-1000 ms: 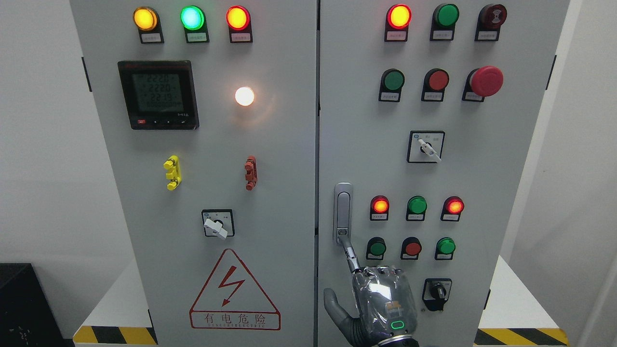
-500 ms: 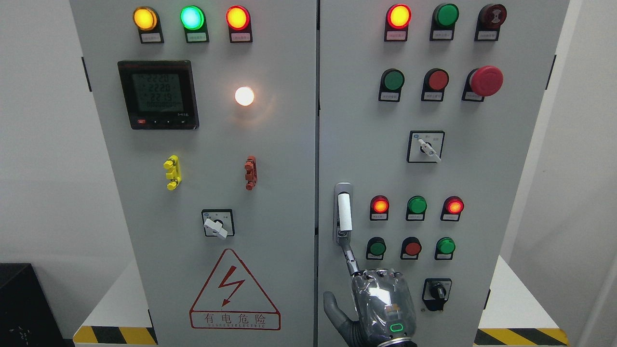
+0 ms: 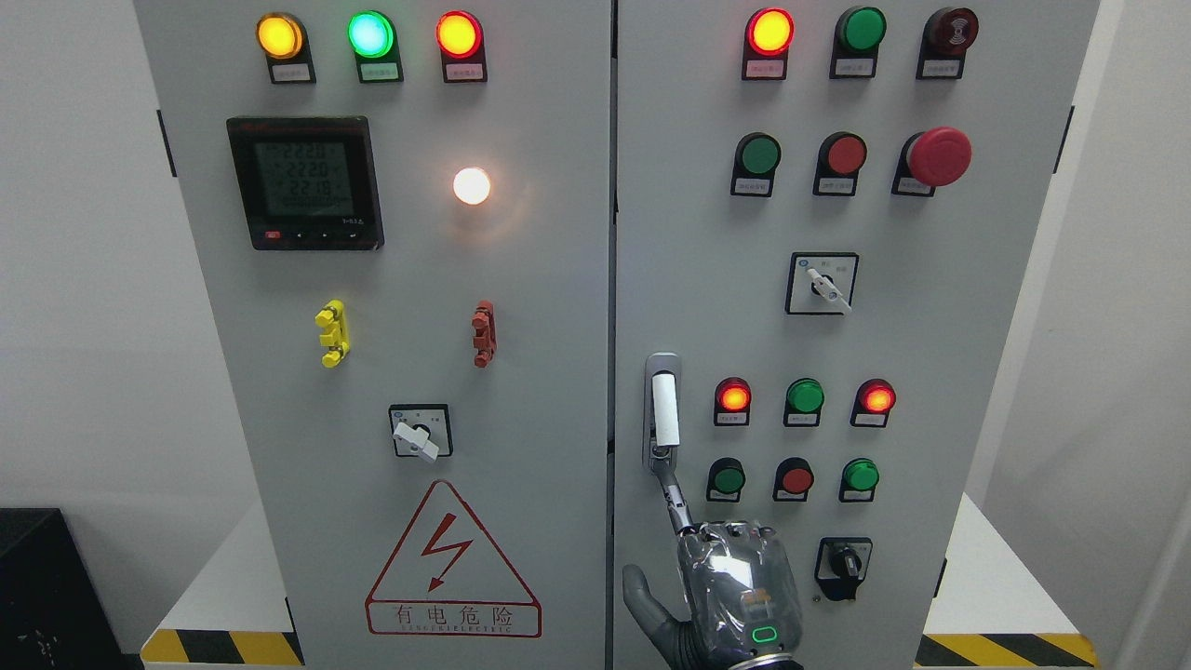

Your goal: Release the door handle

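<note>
The silver door handle sits upright in its recess at the left edge of the cabinet's right door; its pale lever stands out from the housing. My right hand comes up from the bottom edge below it. The index finger is stretched up, with its tip touching the handle's lower end. The other fingers are curled and the thumb sticks out to the left. The hand holds nothing. My left arm does not show.
Indicator lamps, push buttons and a black rotary switch lie right of the hand. A red mushroom stop button sits higher up. The left door carries a meter, a selector switch and a warning triangle.
The handle's lever has popped out of its housing, now showing as a pale bar. My right hand has sunk slightly, with the index finger still on the handle's lower end.
</note>
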{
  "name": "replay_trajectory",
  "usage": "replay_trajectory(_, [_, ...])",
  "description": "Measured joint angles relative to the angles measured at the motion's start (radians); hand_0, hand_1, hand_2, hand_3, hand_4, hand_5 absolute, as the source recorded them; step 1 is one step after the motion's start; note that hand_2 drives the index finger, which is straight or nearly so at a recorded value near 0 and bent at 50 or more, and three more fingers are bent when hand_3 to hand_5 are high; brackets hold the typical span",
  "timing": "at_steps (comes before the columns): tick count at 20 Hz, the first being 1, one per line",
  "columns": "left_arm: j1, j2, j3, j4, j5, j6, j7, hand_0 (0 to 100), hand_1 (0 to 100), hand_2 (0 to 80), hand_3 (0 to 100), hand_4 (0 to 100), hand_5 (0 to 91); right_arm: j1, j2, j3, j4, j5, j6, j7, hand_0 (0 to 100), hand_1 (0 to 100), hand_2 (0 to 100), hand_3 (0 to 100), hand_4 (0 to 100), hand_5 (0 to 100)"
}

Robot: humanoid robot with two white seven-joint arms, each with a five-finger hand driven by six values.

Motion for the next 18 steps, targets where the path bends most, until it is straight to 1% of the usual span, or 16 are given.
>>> replay_trajectory(3, [0.0, 0.0, 0.0, 0.0, 0.0, 0.0, 0.0, 0, 0, 2.3, 9, 1, 0.0, 0.005, 0.0, 0.002, -0.005, 0.0, -0.002, -0.003, 44, 31, 12, 100, 100, 96])
replay_trajectory(15, [0.0, 0.0, 0.0, 0.0, 0.0, 0.0, 0.0, 0, 0, 2.2, 9, 1, 0.0, 0.011, -0.001, 0.005, -0.056, 0.0, -0.004, -0.008, 44, 31, 14, 100, 100, 96])
replay_trajectory(16, [0.0, 0.0, 0.0, 0.0, 0.0, 0.0, 0.0, 0, 0, 2.2, 9, 1, 0.0, 0.011, -0.001, 0.006, -0.059, 0.0, -0.004, -0.009, 44, 31, 15, 100, 100, 96])
replay_trajectory(18, [0.0, 0.0, 0.0, 0.0, 0.0, 0.0, 0.0, 0, 0, 2.2, 9, 1, 0.0, 0.013, -0.001, 0.006, -0.067, 0.0, -0.004, -0.01, 44, 31, 22, 100, 100, 96])
